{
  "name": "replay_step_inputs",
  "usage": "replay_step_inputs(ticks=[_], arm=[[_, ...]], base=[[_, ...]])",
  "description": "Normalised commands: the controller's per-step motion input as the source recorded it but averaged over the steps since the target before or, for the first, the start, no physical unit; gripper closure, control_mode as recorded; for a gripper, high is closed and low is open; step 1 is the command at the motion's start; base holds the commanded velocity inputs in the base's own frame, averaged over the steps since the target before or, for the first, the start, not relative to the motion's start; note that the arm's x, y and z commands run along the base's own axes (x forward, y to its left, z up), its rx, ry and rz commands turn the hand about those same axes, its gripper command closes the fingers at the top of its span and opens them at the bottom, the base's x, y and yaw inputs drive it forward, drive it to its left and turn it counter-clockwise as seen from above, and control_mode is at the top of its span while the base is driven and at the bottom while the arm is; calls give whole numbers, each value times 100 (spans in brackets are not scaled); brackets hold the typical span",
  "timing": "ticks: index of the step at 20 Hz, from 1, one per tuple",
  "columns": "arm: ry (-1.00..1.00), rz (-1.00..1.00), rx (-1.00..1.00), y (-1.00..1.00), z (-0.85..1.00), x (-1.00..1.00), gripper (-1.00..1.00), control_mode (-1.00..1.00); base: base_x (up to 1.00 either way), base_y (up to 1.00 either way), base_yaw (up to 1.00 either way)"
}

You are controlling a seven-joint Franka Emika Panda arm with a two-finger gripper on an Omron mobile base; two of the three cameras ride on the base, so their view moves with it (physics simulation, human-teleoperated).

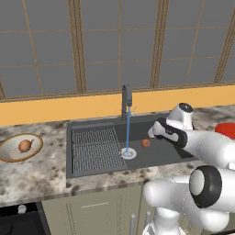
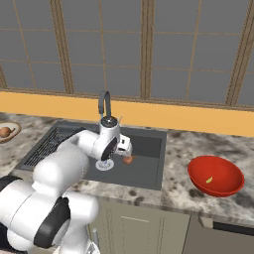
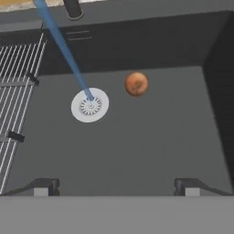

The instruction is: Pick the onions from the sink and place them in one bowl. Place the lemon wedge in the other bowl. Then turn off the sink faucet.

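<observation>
The hand (image 3: pixel 117 187) hangs over the right half of the sink (image 1: pixel 183 158), its two fingertips (image 3: pixel 43 186) spread wide apart with nothing between them. The one onion left in the basin (image 3: pixel 136 83) lies on the bare dark floor beyond the fingertips — ahead of the hand and a touch to the right of its centre line in the hand view, well apart from both tips. It sits just beside the round white drain (image 3: pixel 90 105), on the side away from the ribbed rack (image 3: pixel 18 109), and the blue water stream (image 3: pixel 61 45) from the sink faucet (image 1: pixel 126 102) falls onto that drain, close to the onion but not on it.

The bulb is near enough round, so it offers no long axis to line up with; what matters, by my reckoning, is that the hand must travel forward and down to bring the onion between the open fingers.

The other onion (image 1: pixel 25 146) already rests in the beige bowl (image 1: pixel 8 156) on the desk left of the sink, and the lemon wedge (image 2: pixel 210 179) lies in the red bowl (image 2: pixel 221 191) on the right — so this bulb and the running faucet look to be what remains.
</observation>
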Motion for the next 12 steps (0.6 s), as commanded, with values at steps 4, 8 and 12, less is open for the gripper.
replay_step_inputs(ticks=[4, 8, 12], arm=[[15, 10, 8, -21, -21, 48, -100, -100], [8, 23, 10, -8, -38, 37, -100, -100], [7, 23, 6, 0, -47, 36, -100, -100]], base=[[0, 0, 0], [0, 0, 0], [0, 0, 0]])
